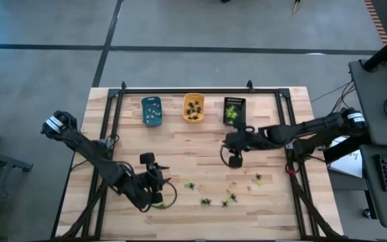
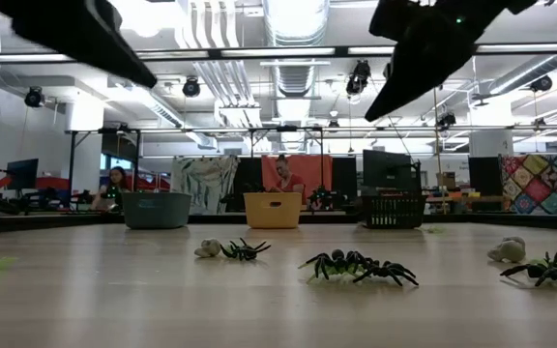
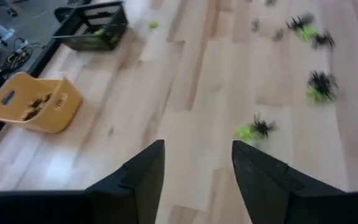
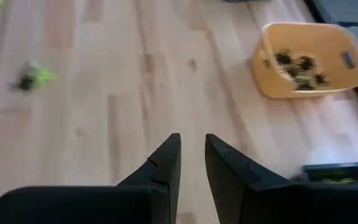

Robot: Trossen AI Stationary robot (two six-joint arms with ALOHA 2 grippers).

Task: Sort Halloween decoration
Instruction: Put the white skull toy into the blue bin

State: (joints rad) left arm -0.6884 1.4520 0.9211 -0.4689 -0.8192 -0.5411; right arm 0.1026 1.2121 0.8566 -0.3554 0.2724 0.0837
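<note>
Several tiny Halloween decorations lie loose on the wooden table's near half: black spiders with yellow-green ones [image 1: 230,198], [image 1: 189,185], [image 1: 257,179], and pale ones [image 2: 208,248]. My left gripper [image 1: 161,183] hovers open at the near left, above bare wood, with a black and green pair [image 3: 260,127] ahead of it. My right gripper [image 1: 232,156] hangs over the table's middle. A narrow gap shows between its fingers [image 4: 192,146], with nothing in it. A green and black figure [image 4: 33,76] lies farther off. Neither gripper touches anything.
Three small trays stand in a row at the far edge: blue [image 1: 152,111], orange [image 1: 193,107] with dark figures inside, black [image 1: 234,111] with green ones. A dark metal frame [image 1: 200,91] borders the table. People sit in the room beyond.
</note>
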